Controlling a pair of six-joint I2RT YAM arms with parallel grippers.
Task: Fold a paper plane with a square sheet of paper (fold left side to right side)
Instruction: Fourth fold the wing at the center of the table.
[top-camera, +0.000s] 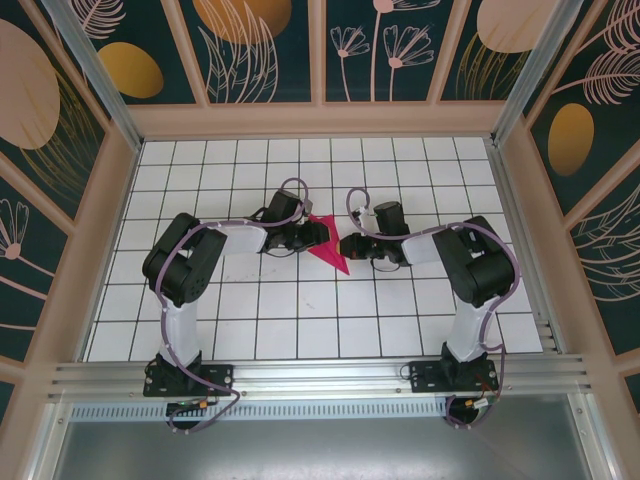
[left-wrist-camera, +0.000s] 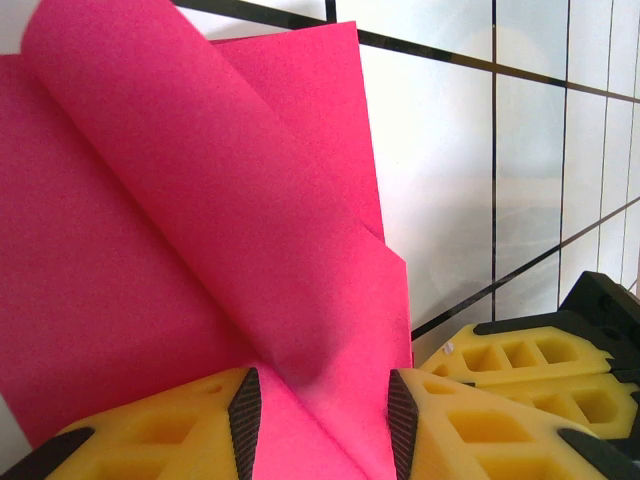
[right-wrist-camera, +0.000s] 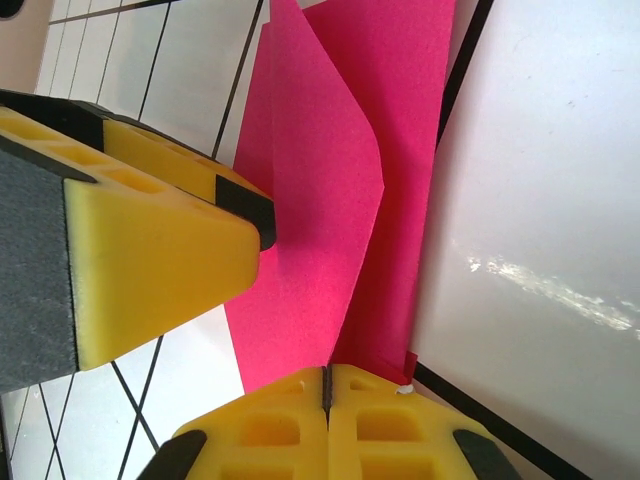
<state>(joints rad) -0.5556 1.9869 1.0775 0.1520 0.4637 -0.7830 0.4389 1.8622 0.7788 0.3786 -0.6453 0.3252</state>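
Observation:
The square sheet of paper (top-camera: 328, 251) is magenta-pink, part folded into a pointed shape at the table's middle. My left gripper (top-camera: 316, 233) stands at its left side. In the left wrist view the left gripper (left-wrist-camera: 323, 412) is open, its jaws astride the paper (left-wrist-camera: 150, 250), where a curled flap rises between the pads (left-wrist-camera: 245, 415). My right gripper (top-camera: 352, 246) meets the sheet from the right. In the right wrist view the right gripper (right-wrist-camera: 327, 385) is shut, with the raised fold of the paper (right-wrist-camera: 320, 200) pinched in its seam.
The white gridded table (top-camera: 300, 310) lies inside wooden walls (top-camera: 320, 120). Both grippers sit close together over the sheet. The left gripper's yellow finger (right-wrist-camera: 150, 240) shows in the right wrist view, and the right gripper's fingers (left-wrist-camera: 520, 365) show in the left wrist view.

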